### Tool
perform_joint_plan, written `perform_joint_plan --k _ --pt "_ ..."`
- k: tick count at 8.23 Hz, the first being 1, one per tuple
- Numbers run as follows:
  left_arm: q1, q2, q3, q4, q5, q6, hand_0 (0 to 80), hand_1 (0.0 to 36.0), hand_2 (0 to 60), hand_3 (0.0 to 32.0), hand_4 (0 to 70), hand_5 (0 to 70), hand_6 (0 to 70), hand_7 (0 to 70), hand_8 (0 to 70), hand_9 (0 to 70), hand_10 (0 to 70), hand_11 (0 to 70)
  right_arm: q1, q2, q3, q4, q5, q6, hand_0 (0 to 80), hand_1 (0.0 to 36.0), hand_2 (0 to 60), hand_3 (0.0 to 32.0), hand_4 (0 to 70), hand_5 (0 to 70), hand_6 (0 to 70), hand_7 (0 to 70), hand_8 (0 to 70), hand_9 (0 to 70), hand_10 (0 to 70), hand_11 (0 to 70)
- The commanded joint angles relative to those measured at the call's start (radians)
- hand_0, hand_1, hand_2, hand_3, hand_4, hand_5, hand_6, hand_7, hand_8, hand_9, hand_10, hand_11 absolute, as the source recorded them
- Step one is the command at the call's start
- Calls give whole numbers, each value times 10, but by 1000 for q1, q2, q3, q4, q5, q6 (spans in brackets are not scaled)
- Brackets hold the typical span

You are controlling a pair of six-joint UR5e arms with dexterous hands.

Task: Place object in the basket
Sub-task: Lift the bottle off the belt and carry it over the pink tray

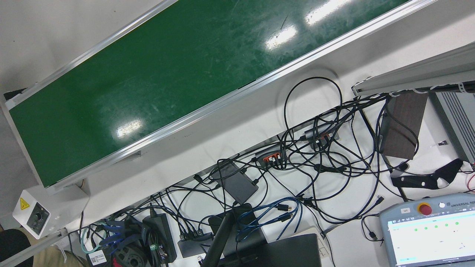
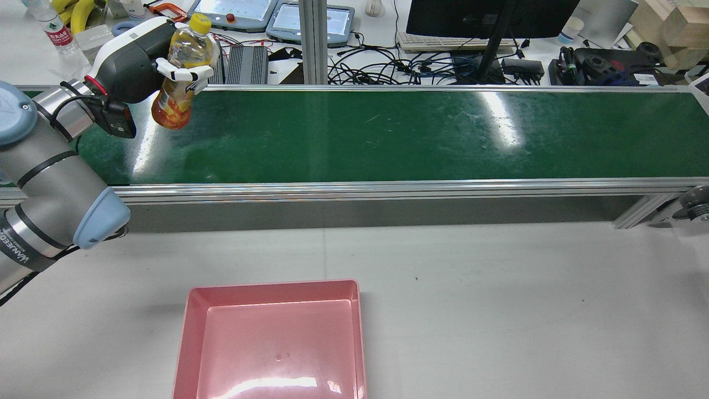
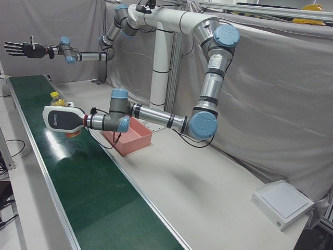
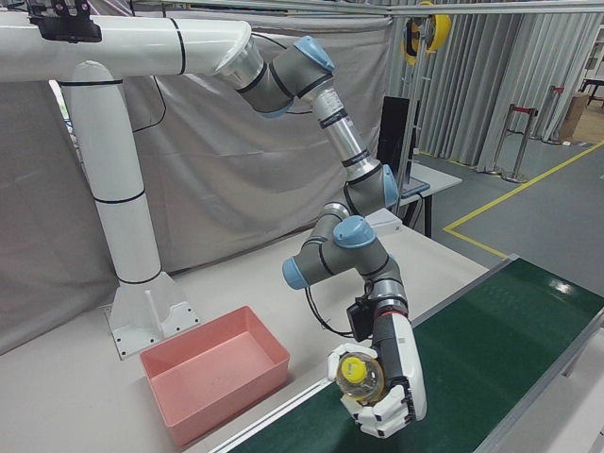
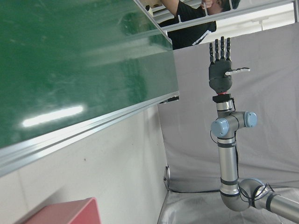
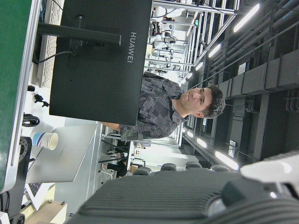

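Note:
My left hand (image 2: 180, 75) is shut on a juice bottle (image 2: 176, 105) with a yellow cap and holds it above the left end of the green conveyor belt (image 2: 388, 133). The hand (image 4: 389, 392) and bottle (image 4: 359, 375) also show in the right-front view, and the hand (image 3: 61, 119) shows in the left-front view with the bottle's cap (image 3: 54, 95) behind it. The pink basket (image 2: 271, 285) sits empty on the white table, nearer the robot than the belt. My right hand (image 3: 21, 49) is black, raised high with fingers spread, and holds nothing; it also shows in the left hand view (image 5: 220, 63).
The belt has aluminium side rails (image 2: 388, 189). Behind it lie cables (image 1: 315, 148), a monitor (image 2: 487, 16), teach pendants (image 1: 430, 230) and water bottles (image 2: 55, 30). A white box (image 3: 283, 204) lies at the table's far end. The arms' white pedestal (image 4: 123, 236) stands behind the basket (image 4: 226, 387).

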State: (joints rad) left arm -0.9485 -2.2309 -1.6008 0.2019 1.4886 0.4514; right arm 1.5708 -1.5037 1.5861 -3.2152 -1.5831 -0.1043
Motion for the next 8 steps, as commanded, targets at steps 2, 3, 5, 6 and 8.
perform_joint_plan --k 2,3,5,6,8 --pt "118 -15 -146 22 -1 -3 492 184 600 0 700 700 700 700 675 700 700 700 0 -1 2 0 0 0 0 0 0 0 0 0 0 0 0 0 0 0" --pt "157 -10 -193 25 -1 -3 493 185 600 0 700 700 700 700 674 700 700 700 0 -1 2 0 0 2 0 0 0 0 0 0 0 0 0 0 0 0" --pt "281 -4 -220 8 -2 0 488 172 600 0 700 700 695 700 660 700 698 700 2 0 3 0 0 2 0 0 0 0 0 0 0 0 0 0 0 0" --pt "337 4 -220 -5 -1 10 484 160 600 0 700 700 680 700 651 700 688 700 0 0 3 0 0 0 0 0 0 0 0 0 0 0 0 0 0 0" --pt "417 48 -220 -57 -1 39 479 144 600 0 700 700 700 700 660 700 693 700 0 -1 2 0 0 2 0 0 0 0 0 0 0 0 0 0 0 0"
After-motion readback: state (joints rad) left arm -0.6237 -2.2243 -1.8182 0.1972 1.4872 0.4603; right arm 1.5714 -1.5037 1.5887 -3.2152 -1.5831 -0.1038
